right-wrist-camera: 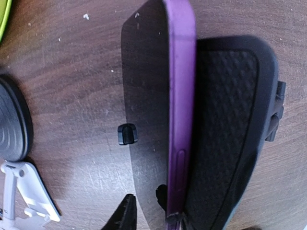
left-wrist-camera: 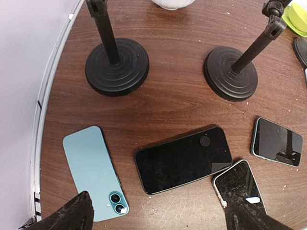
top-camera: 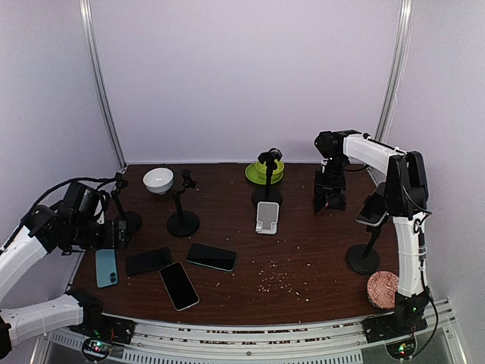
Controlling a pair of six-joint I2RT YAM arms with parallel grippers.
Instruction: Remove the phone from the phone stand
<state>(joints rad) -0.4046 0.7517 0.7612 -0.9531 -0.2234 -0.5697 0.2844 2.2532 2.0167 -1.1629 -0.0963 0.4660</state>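
Note:
A phone with a purple edge (right-wrist-camera: 180, 96) leans on a black phone stand (right-wrist-camera: 228, 120) with a textured back, at the right rear of the table (top-camera: 303, 250). My right gripper (top-camera: 330, 196) hangs straight over that phone stand (top-camera: 330, 199). In the right wrist view one of its fingers (right-wrist-camera: 125, 214) stands left of the dark screen, a small gap away; the other finger is hidden. My left gripper (left-wrist-camera: 160, 211) is wide open at the left, well above phones lying flat, with nothing between its fingers.
A teal phone (left-wrist-camera: 93, 172) and three dark phones (left-wrist-camera: 184, 159) lie at the front left. Two round-based pole stands (left-wrist-camera: 116, 67) are behind them. A white stand (top-camera: 267, 218), white bowl (top-camera: 158, 180), green plate (top-camera: 264, 173) and another stand with a phone (top-camera: 371, 208) are nearby.

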